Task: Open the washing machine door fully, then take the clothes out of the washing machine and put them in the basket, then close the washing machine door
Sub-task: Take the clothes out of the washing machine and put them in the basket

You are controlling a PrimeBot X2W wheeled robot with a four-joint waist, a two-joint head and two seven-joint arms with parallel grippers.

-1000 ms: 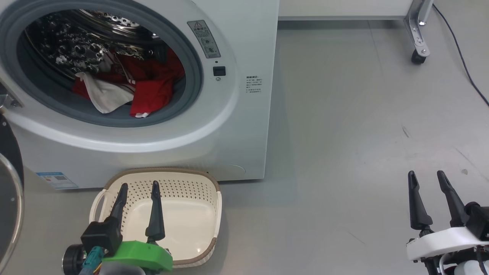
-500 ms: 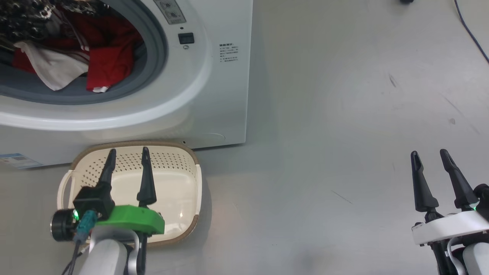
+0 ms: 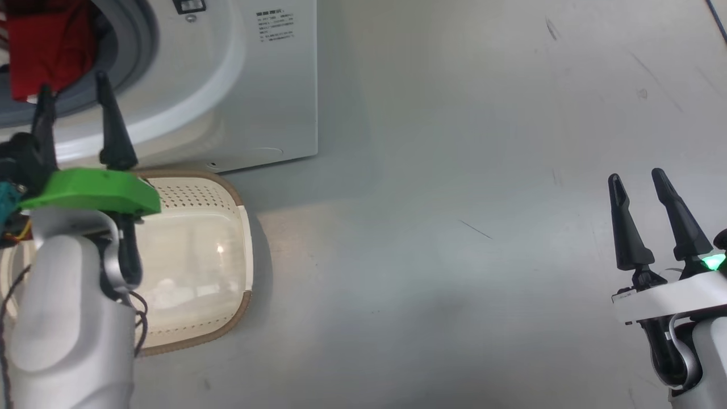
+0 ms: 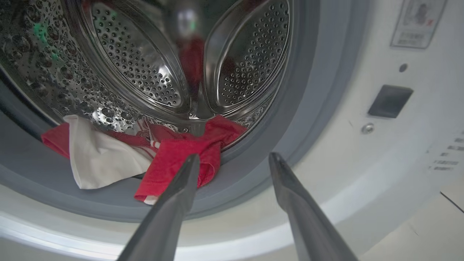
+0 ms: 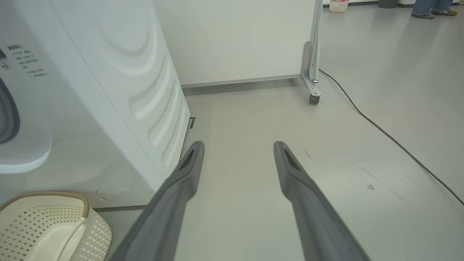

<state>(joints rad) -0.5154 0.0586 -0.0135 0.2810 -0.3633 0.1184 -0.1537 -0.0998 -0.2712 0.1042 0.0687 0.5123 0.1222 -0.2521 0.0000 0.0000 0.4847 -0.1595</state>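
Observation:
The white washing machine (image 3: 227,85) stands open at the upper left; its door is out of view. The clothes lie at the drum's front edge and spill over the grey seal (image 4: 253,159): a red garment (image 4: 177,163) and a white piece (image 4: 98,159). My left gripper (image 3: 74,85) is open and empty, raised in front of the drum mouth, fingertips just short of the red cloth (image 3: 48,51). In its wrist view the left gripper (image 4: 233,157) points at the seal's lower right. The cream basket (image 3: 193,250) sits empty on the floor below. My right gripper (image 3: 636,177) hangs open and empty over bare floor, far right.
The right wrist view shows the machine's side (image 5: 145,101), the basket's corner (image 5: 43,221), a white panel on a caster (image 5: 313,98) and a black cable (image 5: 380,127) running across the grey floor. A person's feet (image 5: 431,11) stand far off.
The head camera has swung, shifting the whole picture up and left. My left gripper has moved from over the basket to the drum opening. Both grippers stay open.

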